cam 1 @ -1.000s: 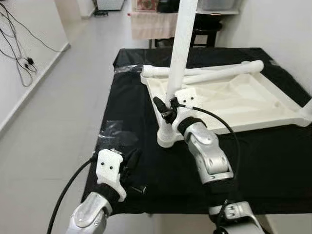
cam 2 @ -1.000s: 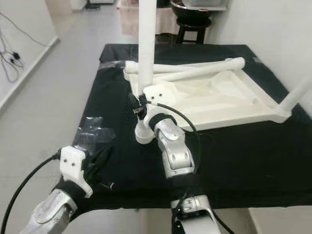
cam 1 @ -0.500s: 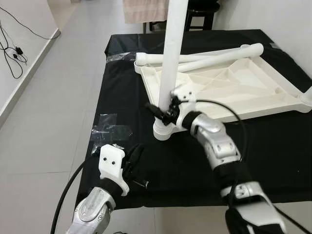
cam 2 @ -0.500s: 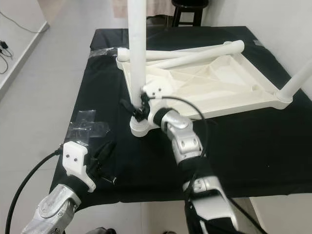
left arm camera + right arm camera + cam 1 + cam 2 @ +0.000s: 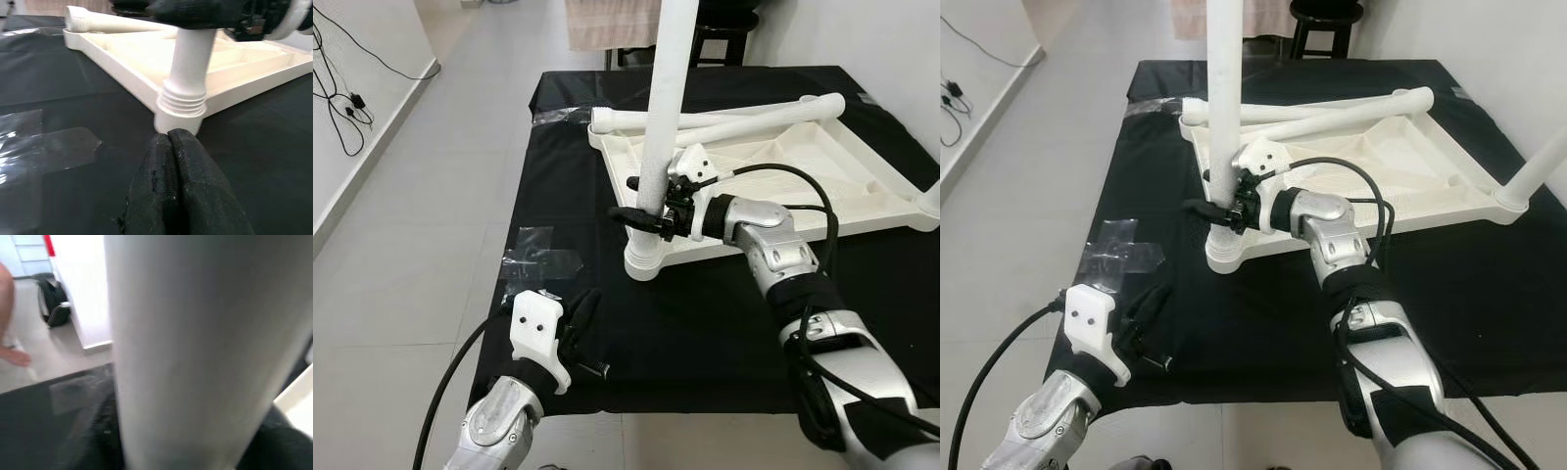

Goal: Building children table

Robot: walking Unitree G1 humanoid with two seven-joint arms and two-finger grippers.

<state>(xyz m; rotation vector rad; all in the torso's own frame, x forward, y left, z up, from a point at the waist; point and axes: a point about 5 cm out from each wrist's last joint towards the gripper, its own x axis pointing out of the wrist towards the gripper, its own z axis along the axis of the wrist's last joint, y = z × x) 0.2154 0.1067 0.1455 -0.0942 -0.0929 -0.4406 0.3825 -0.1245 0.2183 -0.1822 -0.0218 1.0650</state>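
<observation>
Right claw [image 5: 646, 211] is grasping the upright white leg [image 5: 662, 117] at the tabletop's [image 5: 783, 176] near-left corner. Left claw [image 5: 579, 318] is clenched, near the bench [image 5: 705, 323] edge.

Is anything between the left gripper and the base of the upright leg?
Nothing visible. The left gripper sits on bare black cloth, jaws together, facing the upright leg at its socket. The clear tape lies off to the side, and the right gripper clasps the leg higher up.

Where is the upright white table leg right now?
The upright leg stands in the near-left corner socket of the upside-down tabletop on the black cloth, with the right gripper closed around it.
</observation>
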